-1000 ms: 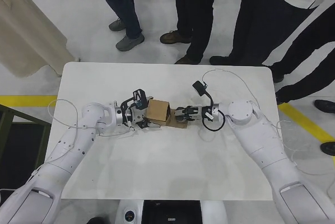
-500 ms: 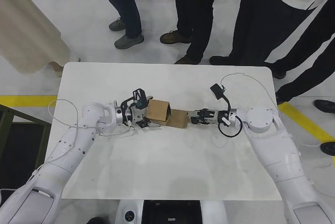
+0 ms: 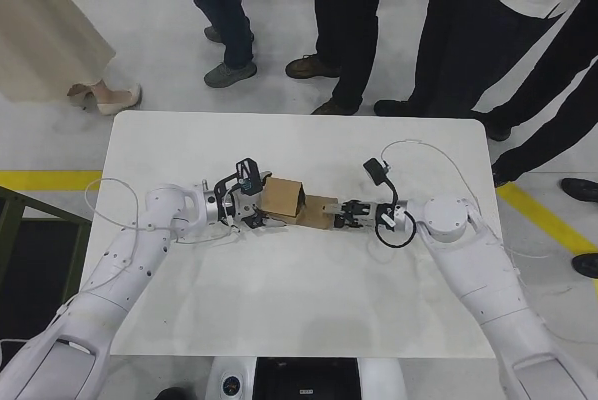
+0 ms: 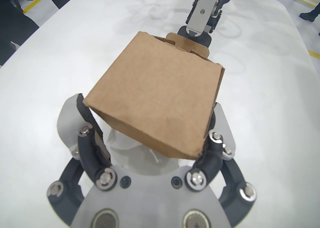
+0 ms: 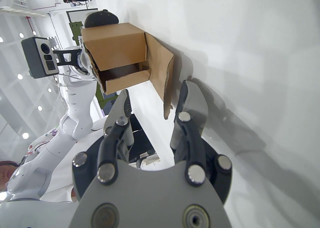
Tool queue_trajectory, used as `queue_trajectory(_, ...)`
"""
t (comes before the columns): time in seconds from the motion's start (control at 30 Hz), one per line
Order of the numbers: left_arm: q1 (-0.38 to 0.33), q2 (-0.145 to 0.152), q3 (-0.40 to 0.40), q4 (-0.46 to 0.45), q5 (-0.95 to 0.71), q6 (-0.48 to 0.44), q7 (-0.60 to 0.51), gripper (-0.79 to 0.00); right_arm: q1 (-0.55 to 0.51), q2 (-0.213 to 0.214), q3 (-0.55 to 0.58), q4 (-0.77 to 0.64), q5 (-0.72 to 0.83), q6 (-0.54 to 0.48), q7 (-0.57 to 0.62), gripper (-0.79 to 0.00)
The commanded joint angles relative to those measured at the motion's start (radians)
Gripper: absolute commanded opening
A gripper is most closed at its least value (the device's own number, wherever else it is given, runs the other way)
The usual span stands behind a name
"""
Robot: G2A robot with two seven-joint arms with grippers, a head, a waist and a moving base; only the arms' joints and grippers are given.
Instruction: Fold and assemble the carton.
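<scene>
A brown carton (image 3: 284, 198) lies on its side in the middle of the white table (image 3: 279, 310). My left gripper (image 3: 260, 206) is open around its closed end, one finger (image 4: 85, 113) on each side of the carton (image 4: 160, 93). The other end is open, with a flap (image 5: 160, 73) folded outward along the table. My right gripper (image 5: 153, 93) is open, and the edge of that flap lies between its spread fingers. In the left wrist view the right gripper (image 4: 197, 33) sits over the flap (image 4: 187, 43) behind the carton. From above, the right gripper (image 3: 346, 213) is at the flap (image 3: 322, 210).
Several people's legs and shoes (image 3: 329, 60) line the far edge of the table. A cable loops off the right wrist (image 3: 419, 150). Bare tabletop lies all around the carton, widest toward the near edge.
The right gripper drew back to the right and the flap swung out flat. It then returned left to the flap's edge. The left gripper and the carton stayed still.
</scene>
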Motion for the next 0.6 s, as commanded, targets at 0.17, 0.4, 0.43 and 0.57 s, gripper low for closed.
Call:
queue_trajectory(0.17,0.004,0.001,-0.005,-0.006,0.004,-0.006,-0.002,0.0,0.031,-0.019,-0.033,0.01,0.08,-0.033,0.005,-0.437)
queue_trajectory(0.4,0.01,0.002,-0.01,-0.011,0.008,-0.011,-0.002,0.0,0.044,-0.023,-0.033,-0.014,0.127,-0.047,0.026,-0.431)
queue_trajectory(0.43,0.01,0.002,-0.01,-0.012,0.009,-0.012,-0.003,0.0,0.046,-0.024,-0.036,-0.017,0.129,-0.047,0.029,-0.431)
queue_trajectory(0.57,0.013,0.002,-0.011,-0.016,0.011,-0.017,-0.005,0.0,0.055,-0.031,-0.056,-0.011,0.143,-0.052,0.028,-0.456)
